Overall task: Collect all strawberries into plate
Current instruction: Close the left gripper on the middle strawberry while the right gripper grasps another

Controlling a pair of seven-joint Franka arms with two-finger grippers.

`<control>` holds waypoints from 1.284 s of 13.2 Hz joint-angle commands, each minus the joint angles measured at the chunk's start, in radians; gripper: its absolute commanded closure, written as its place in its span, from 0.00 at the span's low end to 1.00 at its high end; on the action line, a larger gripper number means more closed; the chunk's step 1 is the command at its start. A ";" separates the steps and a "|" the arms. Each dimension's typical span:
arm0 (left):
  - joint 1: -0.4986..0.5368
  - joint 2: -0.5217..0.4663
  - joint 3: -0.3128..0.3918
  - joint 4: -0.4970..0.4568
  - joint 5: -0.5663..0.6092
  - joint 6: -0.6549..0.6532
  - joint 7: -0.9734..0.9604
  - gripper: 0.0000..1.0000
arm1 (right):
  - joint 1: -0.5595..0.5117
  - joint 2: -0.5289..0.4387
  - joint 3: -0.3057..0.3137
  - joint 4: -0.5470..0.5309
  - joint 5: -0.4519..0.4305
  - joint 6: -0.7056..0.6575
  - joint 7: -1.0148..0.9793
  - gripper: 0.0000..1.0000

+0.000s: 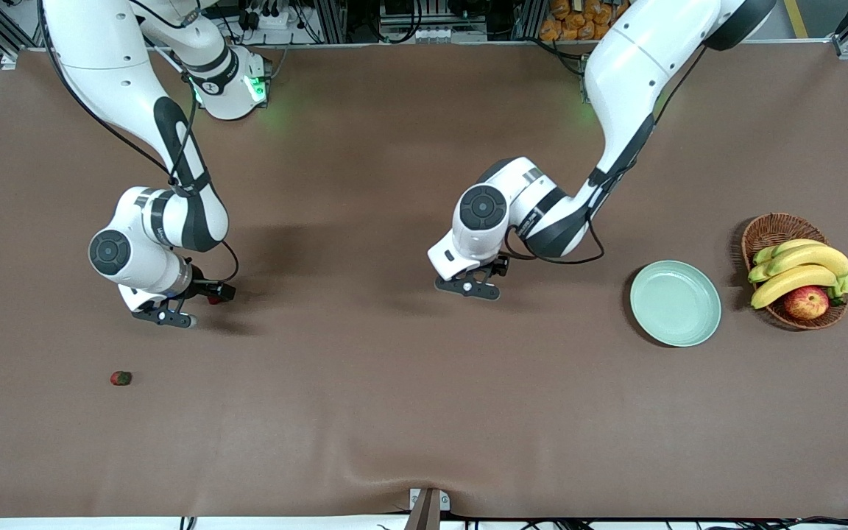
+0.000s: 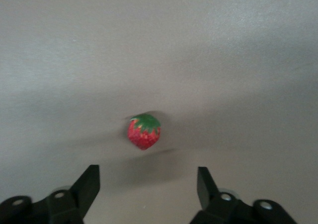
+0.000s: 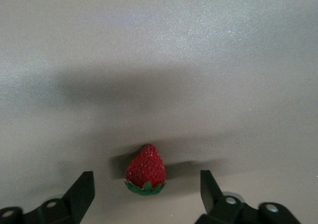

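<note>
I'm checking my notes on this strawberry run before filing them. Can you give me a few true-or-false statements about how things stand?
1. The round pale mint-green plate already holds a berry. False: it holds nothing.
2. The left gripper has its fingers spread either side of a small red strawberry with a green cap lying on the brown table. True.
3. The right gripper is shut on its small red strawberry. False: its fingers stand apart and the berry lies on the table between them.
4. A third small red strawberry lies alone, toward the right arm's end. True.
5. The brown wicker basket holds only bananas. False: yellow bananas and a red-yellow apple.
</note>
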 commanded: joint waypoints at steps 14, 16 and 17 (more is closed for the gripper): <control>-0.005 0.083 0.037 0.001 0.038 0.130 -0.045 0.61 | 0.028 -0.052 0.009 0.090 0.022 0.017 -0.120 1.00; -0.002 0.076 0.037 -0.001 0.038 0.124 -0.045 0.84 | 0.043 -0.079 0.010 0.115 0.023 0.004 -0.157 1.00; -0.001 0.073 0.037 -0.001 0.038 0.121 -0.048 0.92 | 0.048 -0.078 0.028 0.133 0.025 0.003 -0.165 1.00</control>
